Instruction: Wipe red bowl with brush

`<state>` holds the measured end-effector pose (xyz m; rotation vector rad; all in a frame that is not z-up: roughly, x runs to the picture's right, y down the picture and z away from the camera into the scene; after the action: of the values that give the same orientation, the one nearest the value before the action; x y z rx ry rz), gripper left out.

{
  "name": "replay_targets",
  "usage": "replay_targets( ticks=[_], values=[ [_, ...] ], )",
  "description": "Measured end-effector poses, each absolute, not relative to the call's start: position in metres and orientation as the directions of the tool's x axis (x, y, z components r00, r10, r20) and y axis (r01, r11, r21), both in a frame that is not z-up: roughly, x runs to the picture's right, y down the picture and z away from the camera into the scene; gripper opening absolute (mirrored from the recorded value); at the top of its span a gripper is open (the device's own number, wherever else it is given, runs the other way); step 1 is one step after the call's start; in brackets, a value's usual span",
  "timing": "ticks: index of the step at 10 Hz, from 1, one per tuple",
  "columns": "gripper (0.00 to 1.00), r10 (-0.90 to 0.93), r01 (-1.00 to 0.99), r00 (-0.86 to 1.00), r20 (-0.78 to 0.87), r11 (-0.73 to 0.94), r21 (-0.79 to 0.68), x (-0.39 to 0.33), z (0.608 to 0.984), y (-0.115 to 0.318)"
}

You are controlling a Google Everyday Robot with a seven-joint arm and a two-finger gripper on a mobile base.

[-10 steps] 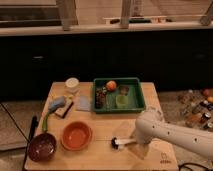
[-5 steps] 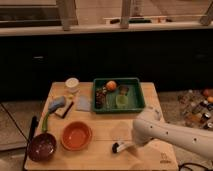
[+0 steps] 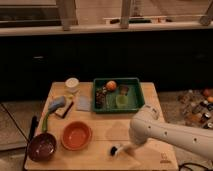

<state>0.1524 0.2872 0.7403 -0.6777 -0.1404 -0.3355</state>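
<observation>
Desk [image 3: 102, 125]: a light wooden top that carries everything listed below but the gripper and brush.
Gripper [image 3: 129, 149]: at the end of the white arm [image 3: 165, 134], low over the front edge of the desk, right of centre.
Grip state: shut, holding the brush by its handle.
Brush [image 3: 116, 150]: held by the gripper, lifted over the front of the desk, black bristle head to the left and white handle running right.
Brush and gripper: the handle end reaches the gripper's tip, with the head sticking out on the gripper's left; the two touch.
Red bowl [image 3: 76, 135]: upright on the desk, front left of centre.
Brush and red bowl: apart, with bare desk between them; the brush is to the right of the bowl and slightly nearer the front edge.
Maroon bowl [image 3: 42, 146]: just left of the red bowl, at the front left corner.
Green-handled tool [image 3: 56, 105]: behind the two bowls, blue-grey head toward the back.
White cup [image 3: 72, 84]: at the back left of the desk.
Green tray [image 3: 137, 97]: back centre, holding an orange fruit [image 3: 111, 85] and a few small items.
</observation>
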Motion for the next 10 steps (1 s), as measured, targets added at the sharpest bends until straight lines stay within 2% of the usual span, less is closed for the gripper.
replay_targets(
  ticks=[6,10],
  values=[
    [0.0,-0.326,0.42,0.907,0.267,0.751,-0.51,0.104,0.71,0.26],
    [0.0,-0.367,0.454,0.891,0.267,0.749,-0.483,0.068,0.705,0.245]
  ],
)
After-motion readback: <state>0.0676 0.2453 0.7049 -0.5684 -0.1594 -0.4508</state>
